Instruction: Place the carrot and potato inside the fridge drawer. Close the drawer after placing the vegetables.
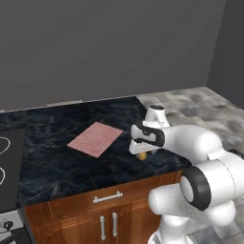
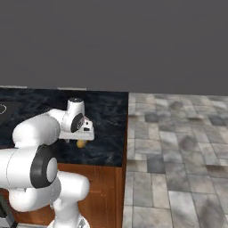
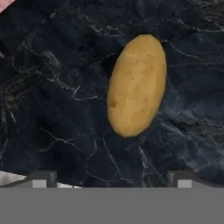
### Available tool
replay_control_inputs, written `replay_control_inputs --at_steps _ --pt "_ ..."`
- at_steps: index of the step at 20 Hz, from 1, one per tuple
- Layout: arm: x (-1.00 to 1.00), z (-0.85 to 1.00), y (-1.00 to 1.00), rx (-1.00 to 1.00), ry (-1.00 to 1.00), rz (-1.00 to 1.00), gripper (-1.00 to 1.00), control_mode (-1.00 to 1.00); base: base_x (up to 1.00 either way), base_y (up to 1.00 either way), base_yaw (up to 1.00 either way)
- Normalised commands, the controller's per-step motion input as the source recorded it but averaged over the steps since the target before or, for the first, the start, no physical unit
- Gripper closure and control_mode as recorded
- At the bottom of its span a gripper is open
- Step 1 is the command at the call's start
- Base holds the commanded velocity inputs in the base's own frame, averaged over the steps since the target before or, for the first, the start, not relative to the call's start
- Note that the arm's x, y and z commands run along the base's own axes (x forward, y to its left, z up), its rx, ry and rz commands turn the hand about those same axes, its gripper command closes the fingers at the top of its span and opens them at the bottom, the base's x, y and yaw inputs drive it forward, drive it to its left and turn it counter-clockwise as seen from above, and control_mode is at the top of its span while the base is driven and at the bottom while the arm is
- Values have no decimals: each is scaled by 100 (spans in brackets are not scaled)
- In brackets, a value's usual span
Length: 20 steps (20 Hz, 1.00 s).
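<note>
A: Taking the pink cloth (image 1: pixel 96 138) as the mark, what is sitting to its left?

B: A dark cooktop (image 1: pixel 8 167) is lying at the far left edge of the black marble counter (image 1: pixel 52 157), well apart from the cloth. The cloth itself is lying flat on the counter, turned at an angle.

A: And to the right of the cloth?

B: The potato (image 3: pixel 137 85) is resting on the marble, near the cloth's right corner and close to the counter's front edge. In the left base view only a small yellow bit of it is peeking out under the hand. In the hand view it is lying whole on the dark stone, an oval, tan thing, apart from both fingertips.

A: What is the gripper doing?

B: The gripper (image 3: pixel 111 179) is hanging just above the potato, pointing down at it. Its 2 jaws are standing wide apart, holding nothing, and the potato is sitting between and beyond them in the hand view.

A: Anything further right of the cloth?

B: The counter is ending there, and a grey tiled floor (image 2: pixel 178 147) is spreading out past it. Below the counter, brown wooden cabinet doors (image 1: pixel 95 214) with metal handles are showing.
</note>
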Motion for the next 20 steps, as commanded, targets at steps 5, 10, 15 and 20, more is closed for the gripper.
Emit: replay_control_inputs --at_steps 5,10,15,20 --pt "34 -26 -2 0 8 0 -100 -100 0 0 0" --pt "22 -30 0 0 10 0 -100 -100 0 0 0" --pt "27 -22 0 0 5 -1 -100 -100 0 0 0" --pt "38 -18 7 0 2 -2 -100 -100 0 0 0"
